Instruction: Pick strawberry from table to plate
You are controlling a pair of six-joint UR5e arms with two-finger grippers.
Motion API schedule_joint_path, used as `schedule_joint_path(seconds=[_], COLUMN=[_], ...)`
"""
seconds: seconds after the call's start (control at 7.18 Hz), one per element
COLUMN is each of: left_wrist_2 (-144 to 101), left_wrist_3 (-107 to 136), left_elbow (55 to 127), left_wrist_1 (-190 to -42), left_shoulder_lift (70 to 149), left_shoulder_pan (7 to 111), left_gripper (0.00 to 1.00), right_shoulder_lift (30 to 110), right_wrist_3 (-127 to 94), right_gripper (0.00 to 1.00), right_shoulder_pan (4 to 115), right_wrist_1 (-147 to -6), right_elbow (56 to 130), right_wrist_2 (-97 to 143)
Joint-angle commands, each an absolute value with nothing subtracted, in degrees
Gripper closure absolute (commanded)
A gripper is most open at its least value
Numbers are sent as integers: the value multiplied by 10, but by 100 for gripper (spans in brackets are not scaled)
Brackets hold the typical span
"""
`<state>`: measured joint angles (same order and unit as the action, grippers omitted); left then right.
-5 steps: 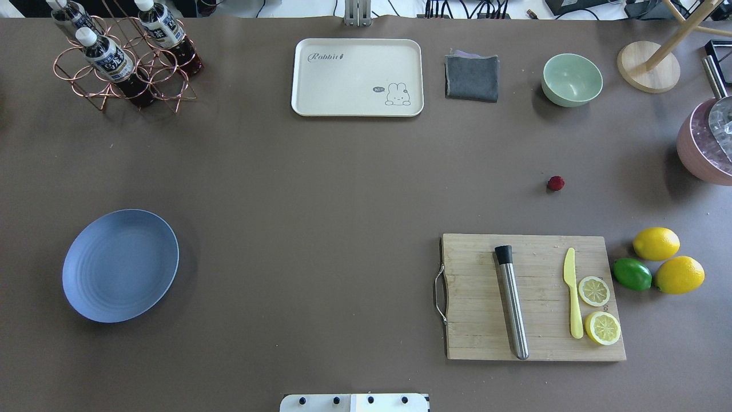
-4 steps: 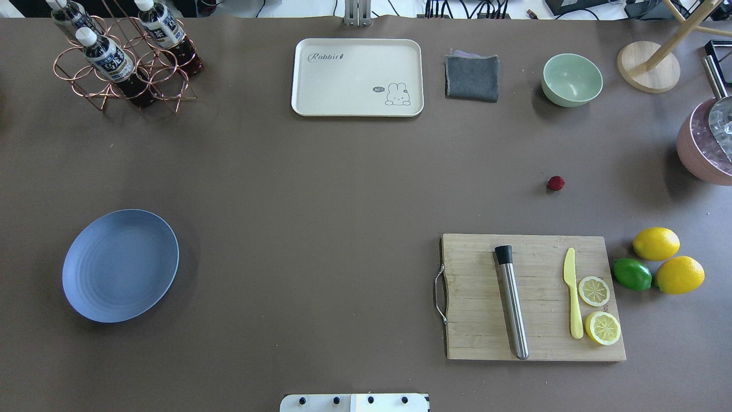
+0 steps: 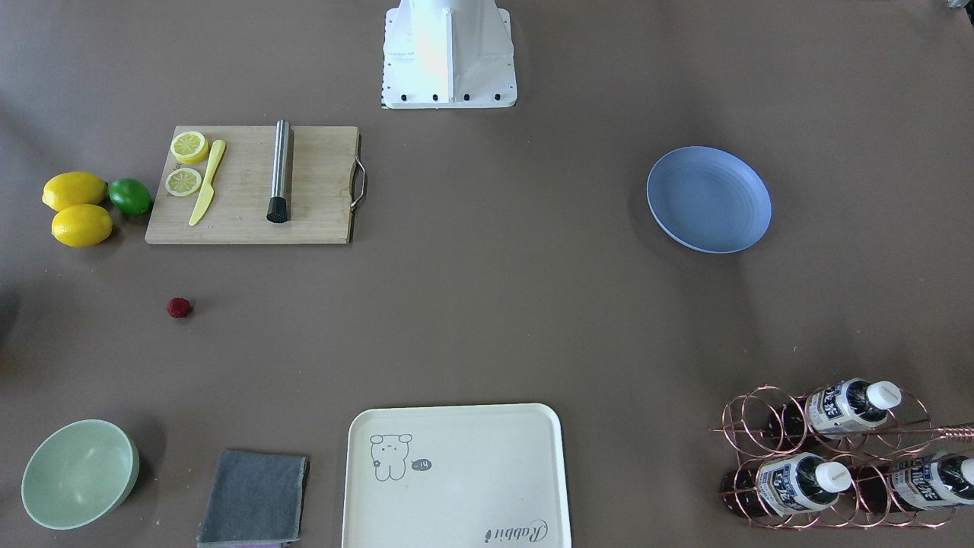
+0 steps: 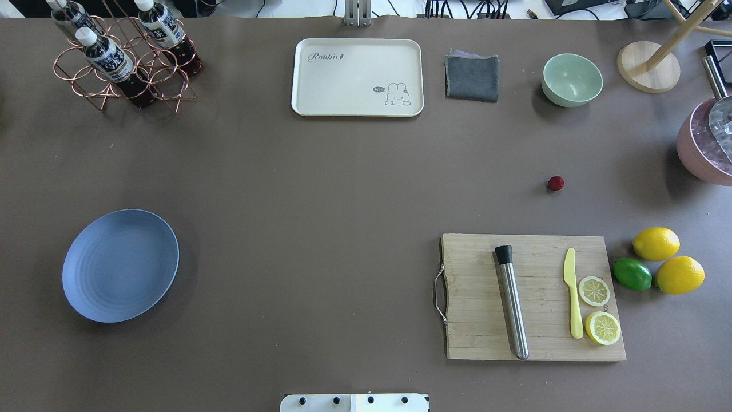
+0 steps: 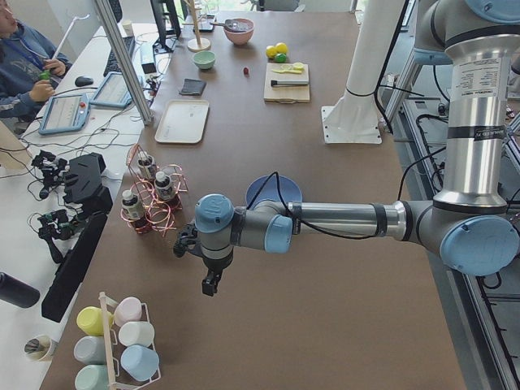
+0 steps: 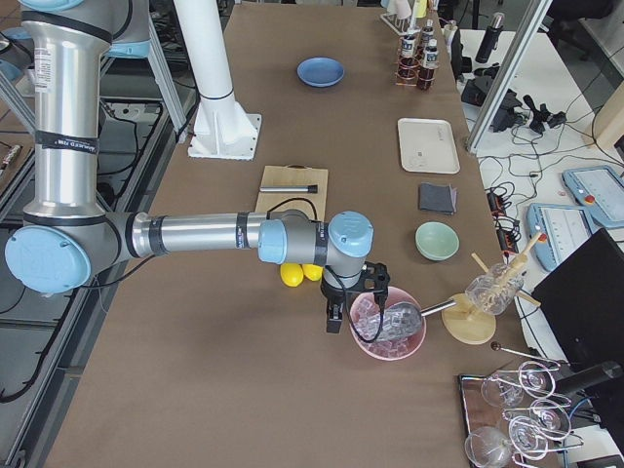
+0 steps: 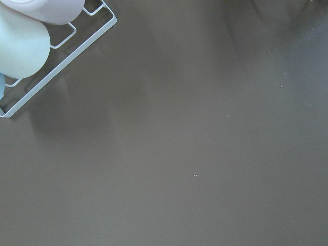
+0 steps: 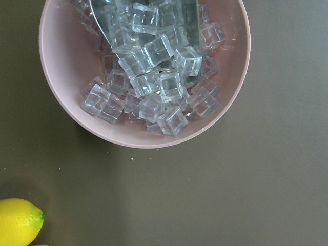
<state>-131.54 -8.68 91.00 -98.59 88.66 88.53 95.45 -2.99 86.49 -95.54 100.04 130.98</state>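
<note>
The strawberry (image 4: pixel 556 183) (image 3: pixel 179 307) lies alone on the brown table (image 4: pixel 343 200), beyond the cutting board on the robot's right side. The light blue plate (image 4: pixel 120 265) (image 3: pixel 708 199) sits far off on the robot's left side with nothing on it. Neither gripper appears in the overhead or front views. In the exterior left view my left gripper (image 5: pixel 210 284) hangs past the plate near the table's left end. In the exterior right view my right gripper (image 6: pixel 334 320) hovers beside a pink bowl of ice cubes (image 8: pixel 143 72). I cannot tell whether either is open or shut.
A cutting board (image 4: pixel 532 297) holds a steel muddler, a yellow knife and lemon slices. Lemons (image 4: pixel 656 243) and a lime (image 4: pixel 632 274) lie beside it. At the back stand a cream tray (image 4: pixel 357 77), a grey cloth (image 4: pixel 472 77), a green bowl (image 4: pixel 572 79) and a bottle rack (image 4: pixel 123 57).
</note>
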Motion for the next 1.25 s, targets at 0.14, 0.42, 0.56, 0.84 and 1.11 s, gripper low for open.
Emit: schedule_joint_path(seconds=[0.14,0.42,0.56,0.84,1.11], left_wrist_2=[-1316,-1314,-1317,-1310,-1295], left_wrist_3=[-84,-84,-87,-91,-82], left_elbow=[908,909,911,906,888], left_wrist_1=[-986,-986,-989,-1051,-1070], left_shoulder_lift=[888,892,893,907,934], left_shoulder_pan=[886,888,888,888,884], left_gripper=[1,1,1,1,1], right_shoulder_lift=[954,954,954,952,956], right_wrist_3=[-29,-29,-29,-26,-30], right_gripper=[0,0,0,0,0], right_shoulder_pan=[865,865,864,865,865], right_wrist_1=[-955,-955,-955,-952,-845], right_elbow=[1000,1000,999,1003,998], right_wrist_2=[1310,1311,1311,1310,1312])
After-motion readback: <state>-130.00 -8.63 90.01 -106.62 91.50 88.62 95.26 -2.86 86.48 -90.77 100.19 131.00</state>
